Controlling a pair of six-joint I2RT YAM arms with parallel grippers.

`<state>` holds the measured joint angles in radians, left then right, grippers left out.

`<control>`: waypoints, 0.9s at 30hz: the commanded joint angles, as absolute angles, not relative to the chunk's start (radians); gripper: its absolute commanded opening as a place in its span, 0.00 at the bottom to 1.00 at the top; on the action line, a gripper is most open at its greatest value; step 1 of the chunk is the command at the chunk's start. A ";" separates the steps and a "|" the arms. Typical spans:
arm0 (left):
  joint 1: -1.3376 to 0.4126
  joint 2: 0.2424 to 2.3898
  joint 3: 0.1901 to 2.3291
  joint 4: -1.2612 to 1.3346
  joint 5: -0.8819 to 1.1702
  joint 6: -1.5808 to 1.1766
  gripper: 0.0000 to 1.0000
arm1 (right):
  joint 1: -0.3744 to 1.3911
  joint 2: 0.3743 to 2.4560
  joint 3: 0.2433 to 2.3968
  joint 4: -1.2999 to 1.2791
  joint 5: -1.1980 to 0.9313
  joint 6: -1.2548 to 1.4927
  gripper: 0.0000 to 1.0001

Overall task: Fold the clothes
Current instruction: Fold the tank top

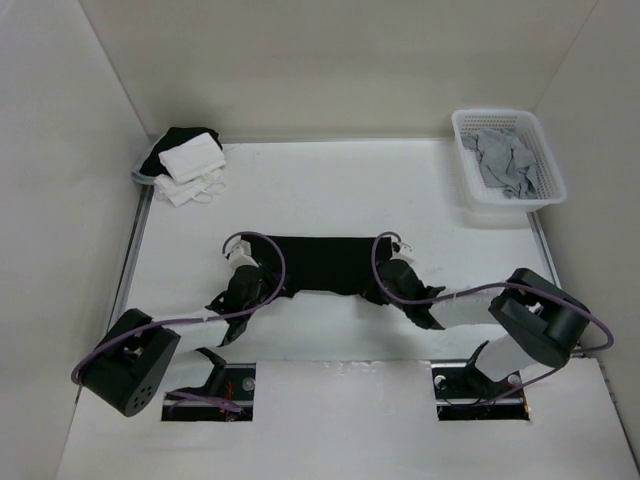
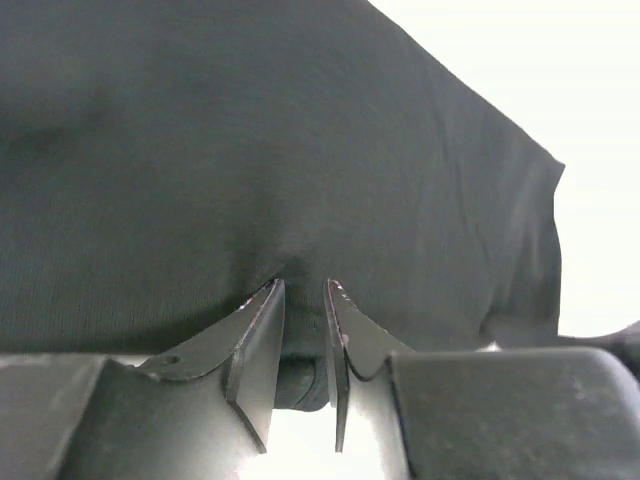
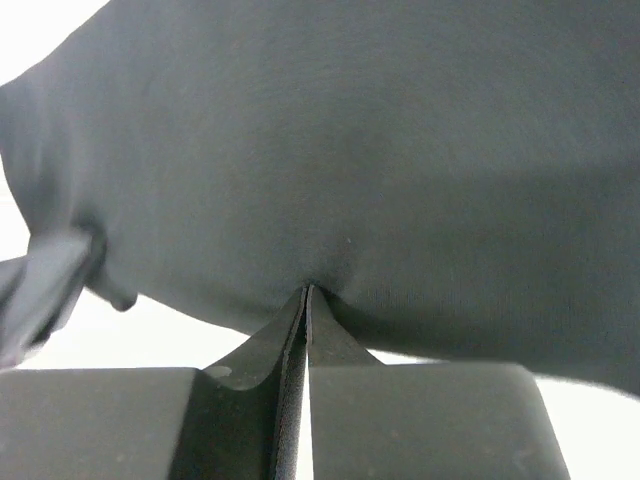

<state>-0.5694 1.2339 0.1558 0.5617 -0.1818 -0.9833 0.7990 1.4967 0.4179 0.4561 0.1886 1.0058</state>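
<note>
Top view: black shirt (image 1: 325,262) lies on the worktop (image 1: 330,190) as a wide band running from one gripper straight across to the other. Its near edge looks a bit ragged.
Left gripper (image 1: 243,270): the jaws stand a little apart with a thick wad of the shirt's edge stuffed between them. The cloth puckers right into the tips, so I'd call that a grip on a bunched fold.
Right gripper (image 1: 395,270): the jaws are pressed tight together on a thin bit of edge pinched at the very tips, with creases fanning out from there.
Where the shirt sits: its near edge is in both sets of jaws. The rest spreads flat away in front of the fingers and fills most of both wrist views.
Feel: soft, thin, light and totally floppy. It won't hold a shape, so anything unsupported will sag and drape. Not fragile at all. I'd guess it drags on the worktop rather than slides.
Where to grab: the near edge, one hold per gripper, well apart so the cloth between them hangs level. A doubled fold beats a single layer.
Worry: the right pinch looks shallow, so thin fabric could slip out under a tug.
Next, my guess: raise both sides evenly, or the fold goes on crooked.
</note>
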 commanded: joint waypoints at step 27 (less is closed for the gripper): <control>-0.412 0.885 0.241 0.407 -0.040 -0.858 0.26 | 0.545 1.121 0.340 0.101 0.114 0.931 0.65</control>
<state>-0.4202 0.8959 0.1921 0.3611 -0.0666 -0.8803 0.5549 1.0847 0.3298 0.0826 0.1722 0.9413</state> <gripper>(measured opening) 0.262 0.648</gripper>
